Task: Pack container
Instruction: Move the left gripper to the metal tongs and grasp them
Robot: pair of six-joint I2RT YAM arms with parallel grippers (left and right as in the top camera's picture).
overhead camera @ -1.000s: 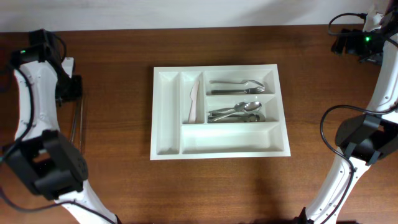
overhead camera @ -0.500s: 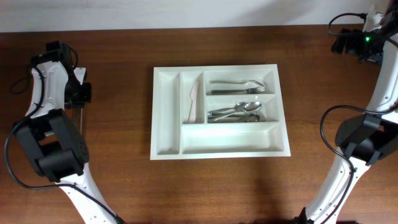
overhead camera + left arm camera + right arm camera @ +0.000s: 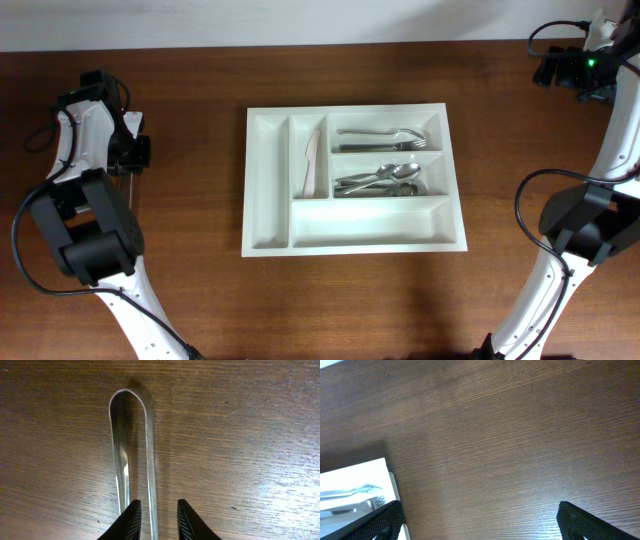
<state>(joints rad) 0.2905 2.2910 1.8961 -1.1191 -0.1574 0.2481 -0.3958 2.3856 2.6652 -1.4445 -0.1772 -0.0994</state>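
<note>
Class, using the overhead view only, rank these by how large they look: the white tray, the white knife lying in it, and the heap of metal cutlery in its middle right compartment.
1. white tray, by far the largest
2. heap of metal cutlery
3. white knife, only slightly smaller than the heap

The tray (image 3: 268,190) is plain white on a dark brown, fine-grained wooden table (image 3: 200,300). Inside the tray lie silver cutlery (image 3: 380,182) and one white knife (image 3: 314,160). Left of the tray, the handle (image 3: 131,450) is shiny silver and the left gripper (image 3: 157,520) black and ribbed.
</note>
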